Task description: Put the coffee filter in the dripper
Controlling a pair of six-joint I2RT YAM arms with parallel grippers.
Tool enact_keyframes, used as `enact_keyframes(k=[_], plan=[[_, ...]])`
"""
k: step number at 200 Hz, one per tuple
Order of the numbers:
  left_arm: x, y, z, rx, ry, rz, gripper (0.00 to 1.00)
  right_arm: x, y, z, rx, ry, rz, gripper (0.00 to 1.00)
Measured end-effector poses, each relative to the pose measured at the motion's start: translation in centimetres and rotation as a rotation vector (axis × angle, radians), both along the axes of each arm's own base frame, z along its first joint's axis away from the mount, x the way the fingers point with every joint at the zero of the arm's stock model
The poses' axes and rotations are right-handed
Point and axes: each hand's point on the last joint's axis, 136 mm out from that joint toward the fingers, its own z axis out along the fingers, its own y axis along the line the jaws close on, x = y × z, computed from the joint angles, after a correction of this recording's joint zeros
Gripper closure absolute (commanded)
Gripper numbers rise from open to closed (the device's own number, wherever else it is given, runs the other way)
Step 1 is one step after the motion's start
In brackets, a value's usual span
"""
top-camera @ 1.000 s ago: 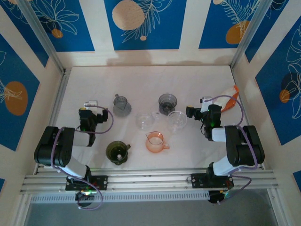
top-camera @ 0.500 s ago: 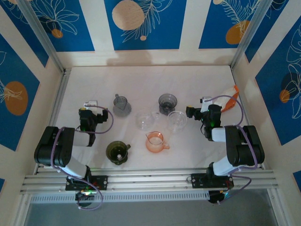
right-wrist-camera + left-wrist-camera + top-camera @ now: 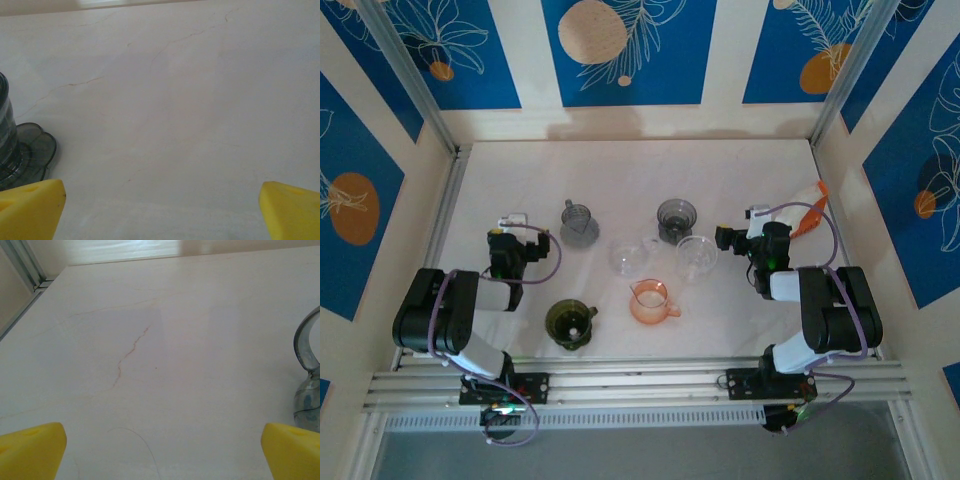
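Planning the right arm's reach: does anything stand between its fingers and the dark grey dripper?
Nothing visible does. The dark grey dripper sits just left of the right gripper, with bare table between them.

Table [image 3: 620,170]: pale top with faint veining, walled at the back and both sides.

Resting on it, in the top view:
- grey jug [image 3: 579,222], left of centre
- smoky dark dripper [image 3: 676,217], right of centre
- clear glass cup [image 3: 628,257] and clear glass funnel [image 3: 697,256], side by side just below those
- orange jug [image 3: 651,301], lower centre
- dark green cup [image 3: 570,323], lower left
- orange-and-white item [image 3: 808,212], right edge, kind unclear
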Motion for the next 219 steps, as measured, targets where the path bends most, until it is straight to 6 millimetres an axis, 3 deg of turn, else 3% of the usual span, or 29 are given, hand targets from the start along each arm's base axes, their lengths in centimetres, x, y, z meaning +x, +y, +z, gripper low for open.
enact_keyframes(k=[94,127,182,219], plan=[[0.0,0.0,0.0,0.0,0.0,0.0,0.0,0.0,0.0,0.0,0.007,0.0,0.004,0.01],[0.0,-0.1,0.1,0.001,0.025,-0.004,0.0,0.4,-0.9,0.1,0.03,0.033,-0.026,0.01],[0.5,0.2,7.0,-0.014,-0.083,0.018,0.0,2.2,-1.5,6.0,0.04,-0.006,-0.085,0.01],[0.1,1.2,11.7,-0.131,-0.237,0.099,0.0,1.3,-3.0,7.3,0.066,0.009,-0.215,0.01]])
